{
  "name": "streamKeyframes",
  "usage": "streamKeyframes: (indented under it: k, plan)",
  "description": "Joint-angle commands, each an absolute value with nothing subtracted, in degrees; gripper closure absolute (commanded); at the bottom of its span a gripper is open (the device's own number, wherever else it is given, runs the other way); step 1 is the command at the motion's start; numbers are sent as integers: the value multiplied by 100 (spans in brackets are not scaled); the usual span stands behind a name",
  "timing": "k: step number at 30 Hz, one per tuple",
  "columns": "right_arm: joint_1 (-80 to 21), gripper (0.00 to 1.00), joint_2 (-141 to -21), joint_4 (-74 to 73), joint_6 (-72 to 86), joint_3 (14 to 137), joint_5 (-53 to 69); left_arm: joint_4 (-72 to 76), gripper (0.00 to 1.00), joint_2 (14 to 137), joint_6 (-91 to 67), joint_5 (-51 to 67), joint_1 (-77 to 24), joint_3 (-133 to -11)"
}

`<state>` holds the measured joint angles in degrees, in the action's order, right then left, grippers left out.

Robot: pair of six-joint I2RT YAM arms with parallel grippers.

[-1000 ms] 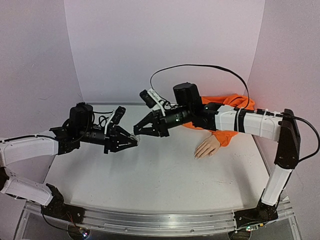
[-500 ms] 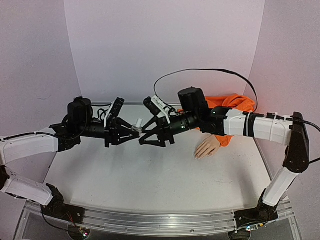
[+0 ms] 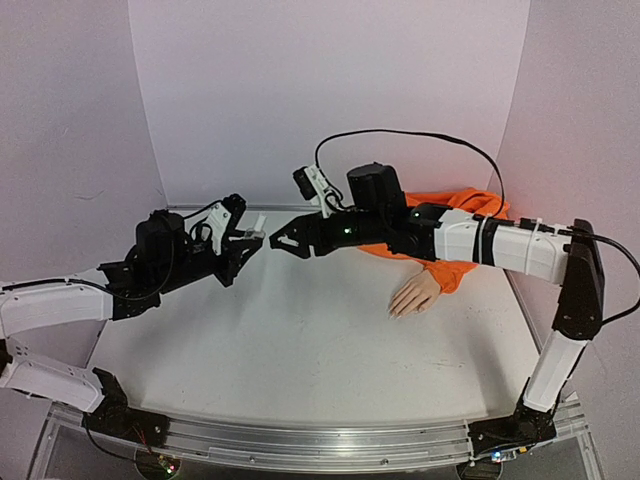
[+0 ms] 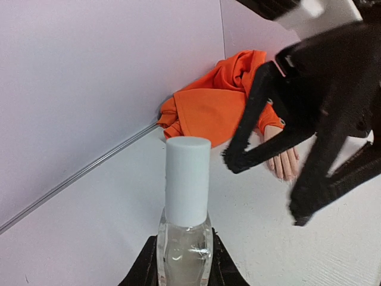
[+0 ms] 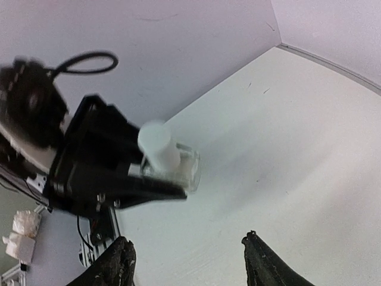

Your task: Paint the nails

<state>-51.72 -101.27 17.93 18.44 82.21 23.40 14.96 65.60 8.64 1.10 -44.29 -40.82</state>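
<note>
One clear bottle (image 4: 184, 247) with one white cap (image 4: 187, 179) is pinched by left gripper (image 3: 246, 244) jaws. Right gripper (image 3: 281, 242) jaws are spread near cap. One mannequin hand (image 3: 415, 295) is laid on table (image 3: 300, 350).

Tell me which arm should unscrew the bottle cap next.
Right, I'd judge. The right arm has open, empty jaws pointed at the white cap from close by. The left arm has its jaws shut on the bottle, so it is occupied.
</note>
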Motion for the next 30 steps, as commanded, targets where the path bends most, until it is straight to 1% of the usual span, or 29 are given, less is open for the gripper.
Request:
streamKeyframes:
  k: [1, 3, 6, 8, 13, 15, 17, 19, 20, 21, 22, 24, 25, 26, 27, 28, 30]
  plan:
    - [-5220, 41, -10559, 2320, 2679, 8928, 2123, 1719, 100, 6698, 1491, -751, -4834, -4179]
    - [-5220, 45, -10732, 2312, 2781, 9147, 2101, 1712, 100, 6755, 1596, -805, -4933, -4202]
    - [-5227, 58, -10895, 2312, 2874, 9365, 2166, 1708, 100, 6789, 1612, -825, -4973, -4216]
    - [-5229, 64, -10952, 2312, 2891, 9403, 2223, 1705, 100, 6790, 1623, -838, -4976, -4218]
    - [-5228, 84, -10920, 2354, 2830, 9211, 2402, 1705, 100, 6777, 1628, -821, -4983, -4228]
    - [-5223, 94, -10880, 2412, 2724, 9136, 2523, 1696, 100, 6742, 1556, -680, -4983, -4219]
    - [-5221, 100, -10828, 2425, 2442, 9101, 2711, 1690, 100, 6630, 1441, -226, -4971, -4192]
    - [-5189, 100, -10707, 2433, 1937, 8989, 3147, 1659, 100, 6473, 1404, 903, -4894, -4169]
    - [-5169, 100, -10626, 2434, 1614, 8890, 3453, 1646, 100, 6374, 1315, 1785, -4776, -4166]
    - [-5149, 100, -10532, 2425, 1300, 8773, 3922, 1648, 100, 6309, 1031, 3170, -4597, -4183]
    - [-5143, 100, -10416, 2421, 904, 8661, 4591, 1647, 100, 6303, 783, 4245, -4363, -4270]
    - [-5142, 100, -10291, 2276, -25, 8382, 6343, 1640, 100, 6587, 158, 6472, -4042, -4620]
    - [-5142, 100, -10251, 2180, -314, 8218, 7018, 1640, 100, 6833, -179, 7582, -4004, -4846]
    - [-5142, 100, -10222, 2087, -418, 8128, 7221, 1631, 100, 7077, -443, 8377, -4000, -5044]
    - [-5142, 100, -10206, 1965, -521, 8071, 7270, 1627, 100, 7300, -686, 8735, -3999, -5271]
    - [-5142, 100, -10197, 1791, -651, 8036, 7306, 1634, 100, 7444, -799, 8767, -3999, -5329]
    - [-5142, 100, -10113, 1641, -817, 7902, 7181, 1650, 100, 7549, -666, 8353, -3999, -5274]
